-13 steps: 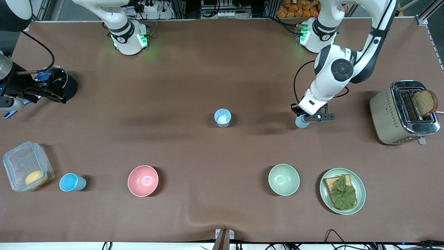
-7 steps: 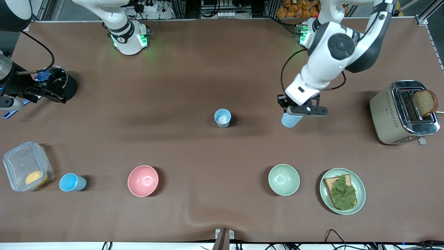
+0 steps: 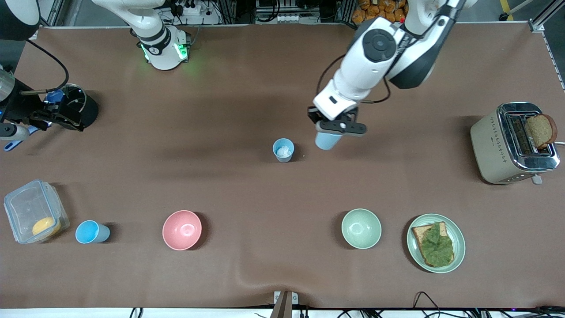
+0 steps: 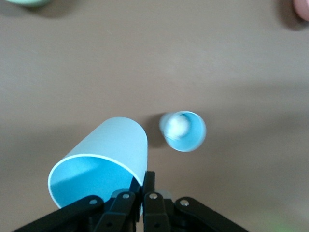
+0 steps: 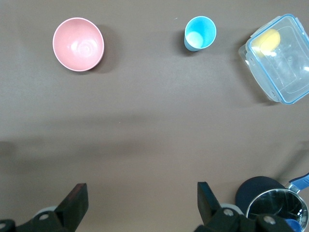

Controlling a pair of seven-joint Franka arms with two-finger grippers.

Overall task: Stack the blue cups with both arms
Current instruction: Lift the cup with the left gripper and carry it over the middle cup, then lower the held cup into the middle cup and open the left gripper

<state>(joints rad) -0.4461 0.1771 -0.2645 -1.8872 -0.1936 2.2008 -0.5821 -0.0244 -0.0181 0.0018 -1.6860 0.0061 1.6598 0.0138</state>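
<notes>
Blue cups sit apart: one (image 3: 91,232) stands low in the frame, between the clear box (image 3: 35,217) and the pink bowl (image 3: 182,230). Higher, at the table (image 3: 247,194) centre, another cup (image 3: 283,150) with a white lump stands upright. Just beside it, toward the left arm's end, the left tool (image 3: 336,128) is clamped on the rim of a third, tilted cup (image 3: 327,140) held in the air. At the frame's left edge toward the right arm's end, the right tool (image 5: 140,205) waits, jaws wide, over bare table

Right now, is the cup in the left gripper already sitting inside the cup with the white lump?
No, the held cup hangs in the left gripper beside the cup with the white lump, clearly apart from it.
</notes>
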